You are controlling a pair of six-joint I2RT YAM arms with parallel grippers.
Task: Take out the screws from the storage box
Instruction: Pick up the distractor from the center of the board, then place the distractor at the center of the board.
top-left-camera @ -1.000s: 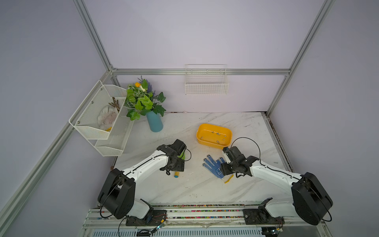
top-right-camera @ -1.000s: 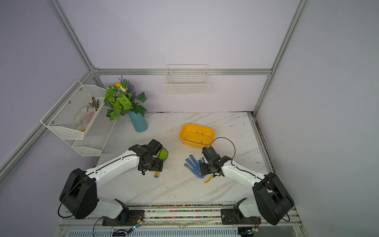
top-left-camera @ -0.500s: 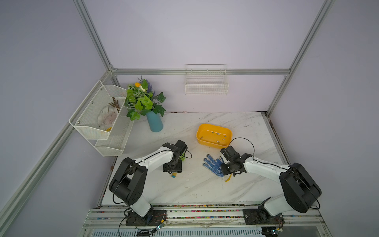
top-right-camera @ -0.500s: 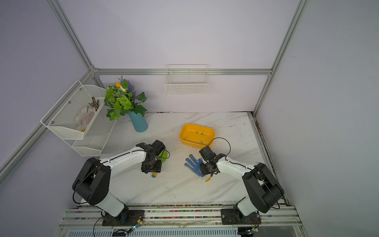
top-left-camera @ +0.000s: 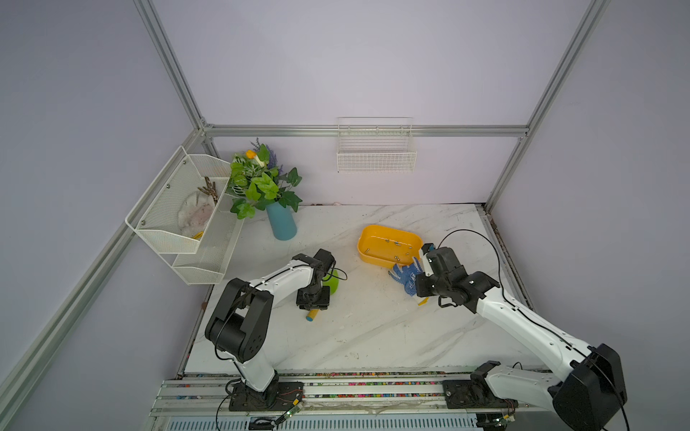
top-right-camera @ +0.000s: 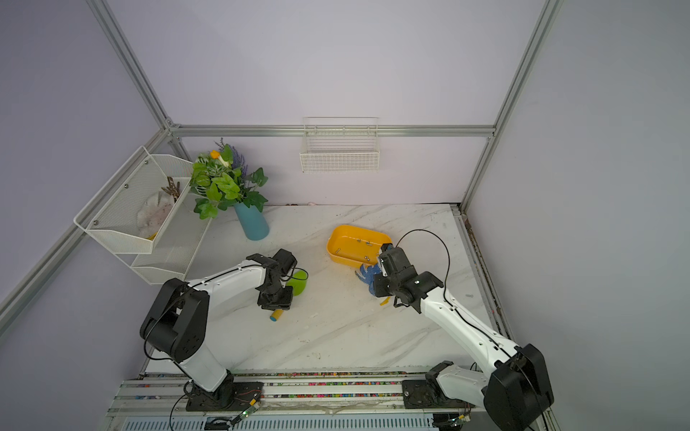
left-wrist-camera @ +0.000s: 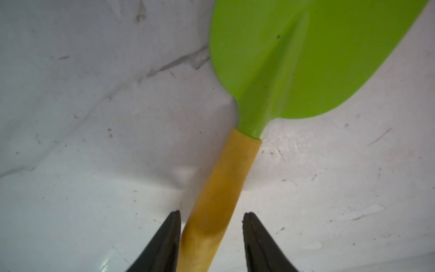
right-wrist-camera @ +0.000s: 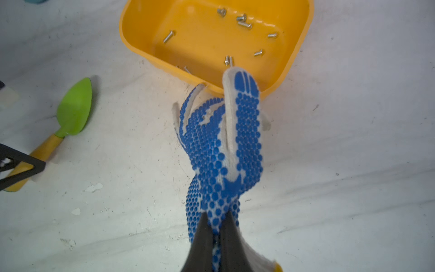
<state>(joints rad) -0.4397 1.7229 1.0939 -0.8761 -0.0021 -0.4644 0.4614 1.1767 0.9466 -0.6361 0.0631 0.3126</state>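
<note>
On the marble counter [top-left-camera: 373,336] the screws [right-wrist-camera: 244,23] sit in the storage box [right-wrist-camera: 295,47], and I judge this tool pickup, right gripper [right-wrist-camera: 217,219] pinching the glove [right-wrist-camera: 226,146] beside it, left gripper [left-wrist-camera: 211,215] half-open astride the trowel handle [left-wrist-camera: 223,183], clamping due next.

Blue-dotted white knit glove [right-wrist-camera: 247,141] blocks one rim (seemingly touching) of shallow yellow-orange plastic tub [right-wrist-camera: 297,47]; elsewhere open above.

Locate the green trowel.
In both top views the green trowel lies on the table, left of the storage box, its handle between the left gripper's jaws.
</note>
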